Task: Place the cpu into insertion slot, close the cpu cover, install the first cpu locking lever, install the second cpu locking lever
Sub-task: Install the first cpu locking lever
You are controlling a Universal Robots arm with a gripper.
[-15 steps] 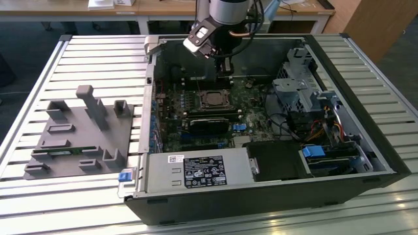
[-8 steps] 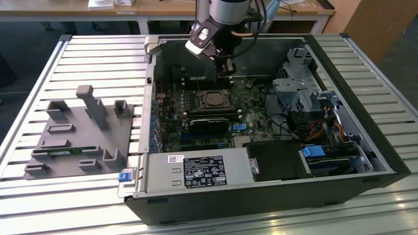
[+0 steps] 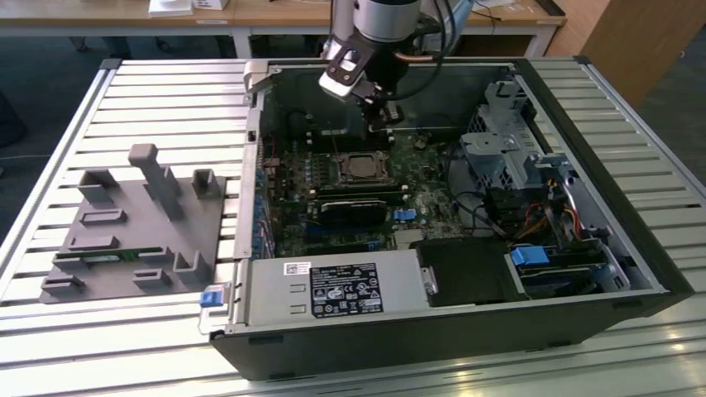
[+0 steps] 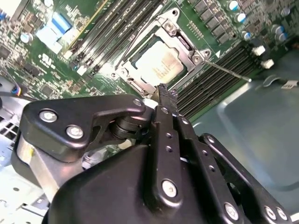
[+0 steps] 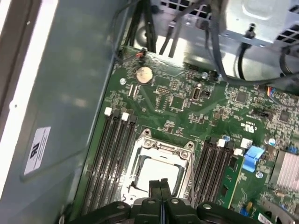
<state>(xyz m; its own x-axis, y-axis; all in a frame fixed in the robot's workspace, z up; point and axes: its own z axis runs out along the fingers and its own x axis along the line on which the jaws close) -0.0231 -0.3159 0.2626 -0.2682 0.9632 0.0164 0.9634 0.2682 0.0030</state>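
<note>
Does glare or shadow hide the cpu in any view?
Second wrist view: the cpu glares pale, but its outline is readable. First wrist view: it is bright too, with the gripper covering one edge. Exterior view: inside the computer case is dimmer than the table, yet the cpu is visible.

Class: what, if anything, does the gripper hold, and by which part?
Nothing: the gripper is shut with nothing between its fingers. The cpu lies apart from it, under the cover.

silvery cpu point(image 5: 156, 170) seated flat, cpu cover point(image 5: 161, 149) closed
</note>
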